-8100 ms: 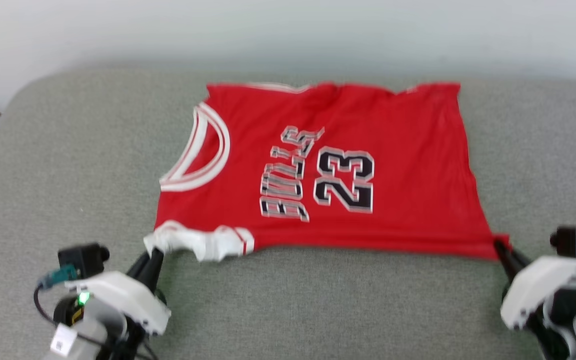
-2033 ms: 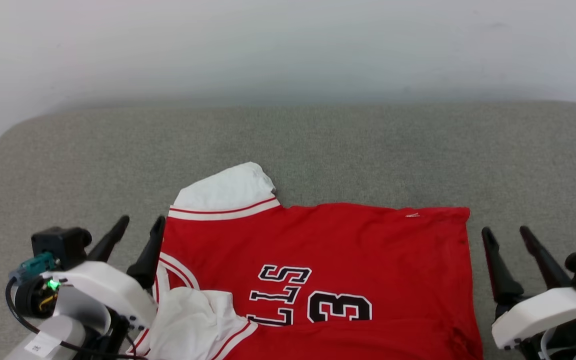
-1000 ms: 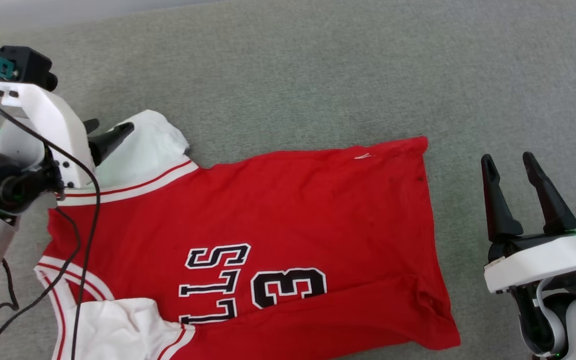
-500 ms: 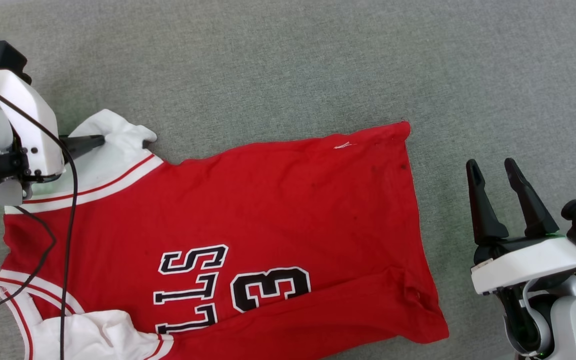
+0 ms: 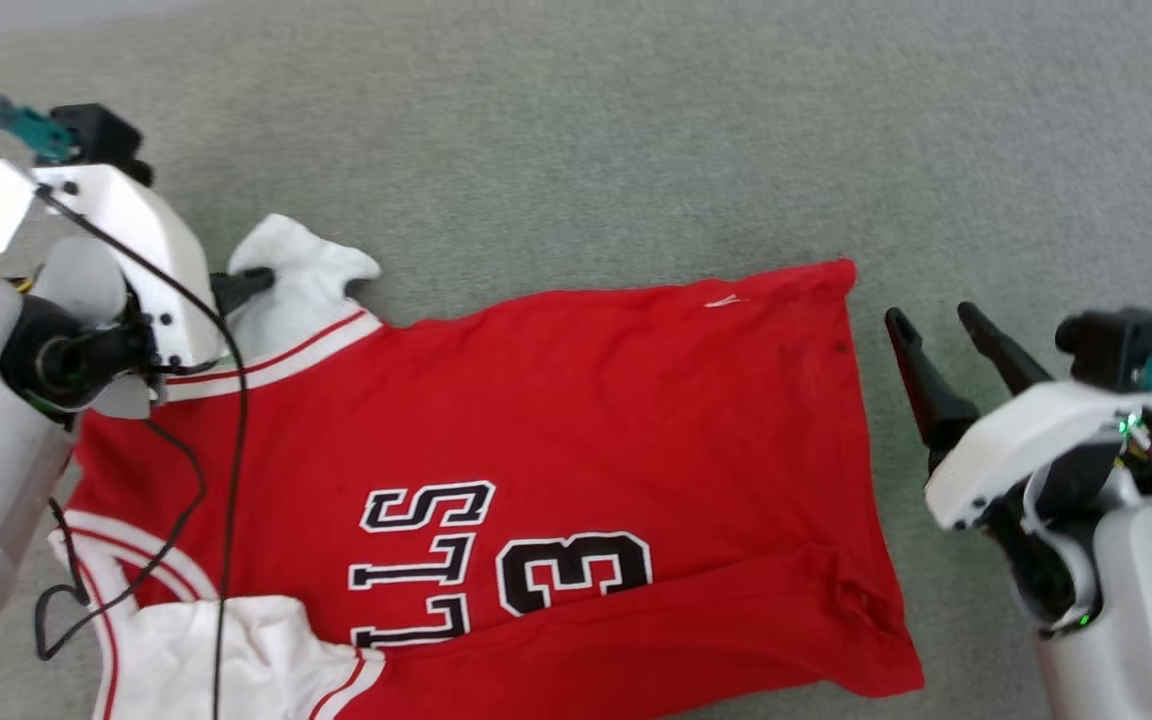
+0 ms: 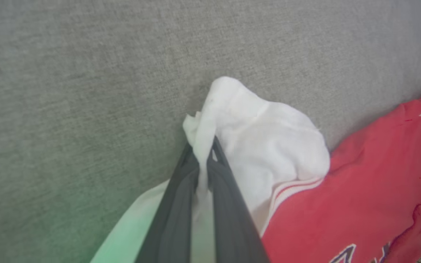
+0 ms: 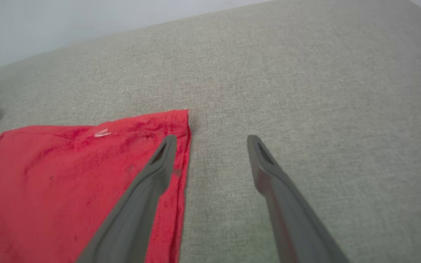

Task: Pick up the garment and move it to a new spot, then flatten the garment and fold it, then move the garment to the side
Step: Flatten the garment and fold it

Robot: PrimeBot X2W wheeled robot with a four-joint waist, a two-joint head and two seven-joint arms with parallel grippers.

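Jaws of the left gripper [image 5: 254,281] are clamped on a white flap of the garment [image 5: 586,430] at the upper left of the head view. The right gripper [image 5: 931,318], at mid right, has its jaws apart and empty, just beside the red hem. Nearest, at the lower left, white lining bunches; then black letters and a 3; beyond, the grey cushion [image 5: 636,130].
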